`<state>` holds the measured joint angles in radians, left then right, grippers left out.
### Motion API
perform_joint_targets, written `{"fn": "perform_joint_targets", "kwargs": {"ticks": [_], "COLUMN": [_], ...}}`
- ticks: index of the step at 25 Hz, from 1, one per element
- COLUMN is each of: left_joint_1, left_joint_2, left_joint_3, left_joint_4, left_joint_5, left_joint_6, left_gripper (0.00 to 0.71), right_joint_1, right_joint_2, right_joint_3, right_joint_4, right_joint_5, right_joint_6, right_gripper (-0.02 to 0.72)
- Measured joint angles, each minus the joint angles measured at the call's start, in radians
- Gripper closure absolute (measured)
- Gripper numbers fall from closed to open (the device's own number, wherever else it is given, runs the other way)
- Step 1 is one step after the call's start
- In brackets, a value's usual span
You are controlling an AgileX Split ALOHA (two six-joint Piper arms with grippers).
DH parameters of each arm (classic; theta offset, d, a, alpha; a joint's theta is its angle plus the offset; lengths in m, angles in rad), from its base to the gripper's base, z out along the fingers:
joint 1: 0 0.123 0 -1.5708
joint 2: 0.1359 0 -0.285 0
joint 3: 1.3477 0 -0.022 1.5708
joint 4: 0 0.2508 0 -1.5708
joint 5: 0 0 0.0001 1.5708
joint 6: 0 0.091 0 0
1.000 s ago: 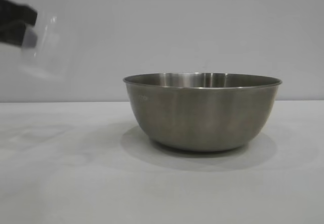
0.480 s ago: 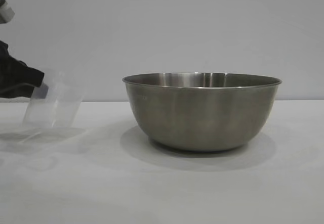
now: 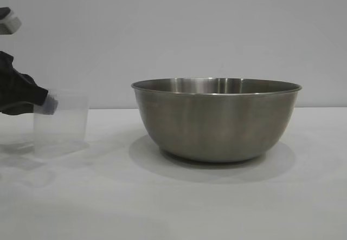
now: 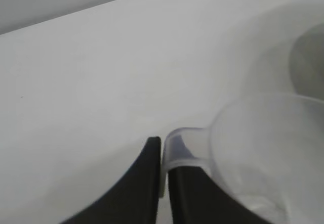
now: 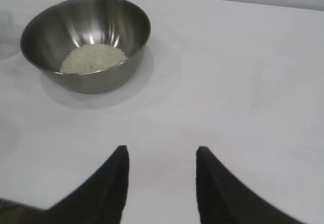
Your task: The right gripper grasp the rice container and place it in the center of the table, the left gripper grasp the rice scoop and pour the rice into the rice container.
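The steel rice container [image 3: 217, 118] stands on the white table [image 3: 173, 207] near the middle. In the right wrist view the container [image 5: 86, 42] holds a pale heap of rice [image 5: 93, 57]. The clear plastic rice scoop [image 3: 60, 122] stands upright on the table at the left and looks empty. My left gripper [image 3: 46, 103] is shut on its side handle [image 4: 178, 148]; the scoop's cup [image 4: 268, 153] shows in the left wrist view. My right gripper [image 5: 161, 155] is open and empty, well back from the container, out of the exterior view.
The table's edge shows in the right wrist view [image 5: 20, 204] beside my right gripper. A plain grey wall [image 3: 173, 28] stands behind the table.
My left gripper has lowered the scoop from up in the air, tilted, down to the table at the left, where it now stands upright. The container has not moved.
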<state>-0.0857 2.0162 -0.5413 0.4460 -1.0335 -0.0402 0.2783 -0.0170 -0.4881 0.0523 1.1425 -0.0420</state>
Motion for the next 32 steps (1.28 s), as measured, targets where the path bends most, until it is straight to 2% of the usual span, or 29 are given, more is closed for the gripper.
{"fn": "perform_joint_targets", "kwargs": {"ticks": [2,3,6,14,18,24,26,28,32], "left_joint_1": [0.000,0.000,0.000,0.000,0.000,0.002,0.023,0.064,0.196], "left_joint_2": [0.000,0.000,0.000,-0.042,-0.148,-0.208,-0.210,-0.211,-0.232], "left_joint_3": [0.025,0.038,0.077,0.158,0.151,0.034,0.012,0.008,0.008], "left_joint_4": [-0.010,-0.016,-0.060,-0.178,-0.244,-0.266,-0.268,-0.268,-0.239], "left_joint_5": [-0.038,-0.050,-0.097,-0.102,-0.102,-0.104,-0.104,-0.104,-0.084], "left_joint_6": [0.021,0.027,0.042,0.077,0.120,0.118,0.089,0.056,0.021], "left_gripper": [0.469,0.429,0.443,0.443,0.443,0.443,0.443,0.443,0.443], "right_joint_1": [0.000,0.000,0.000,0.000,0.000,0.000,0.000,0.000,0.000], "right_joint_2": [0.000,0.000,0.000,0.000,0.000,0.000,0.000,0.000,0.000], "right_joint_3": [0.000,0.000,0.000,0.000,0.000,0.000,0.000,0.000,0.000], "right_joint_4": [0.000,0.000,0.000,0.000,0.000,0.000,0.000,0.000,0.000], "right_joint_5": [0.000,0.000,0.000,0.000,0.000,0.000,0.000,0.000,0.000], "right_joint_6": [0.000,0.000,0.000,0.000,0.000,0.000,0.000,0.000,0.000], "right_gripper": [0.398,0.398,0.398,0.398,0.398,0.398,0.398,0.398,0.398]}}
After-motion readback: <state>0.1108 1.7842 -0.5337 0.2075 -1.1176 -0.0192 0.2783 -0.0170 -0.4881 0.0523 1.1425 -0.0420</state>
